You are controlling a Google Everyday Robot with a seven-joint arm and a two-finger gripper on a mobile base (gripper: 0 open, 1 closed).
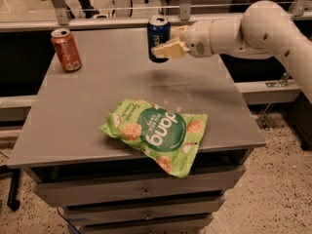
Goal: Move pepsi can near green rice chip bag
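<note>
Blue pepsi can (158, 30) is being held upright, clamped in the end effector (163, 48), apparently hanging clear of the desk (73, 111). Down and camera-ward from the end effector, well apart, the green rice chip bag (157, 130) is lying flat.

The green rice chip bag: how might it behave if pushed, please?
Probably floppy: the bag looks flat and crinkled. Overhanging the table, it might slip off. The gripper holds the pepsi can farther back.
</note>
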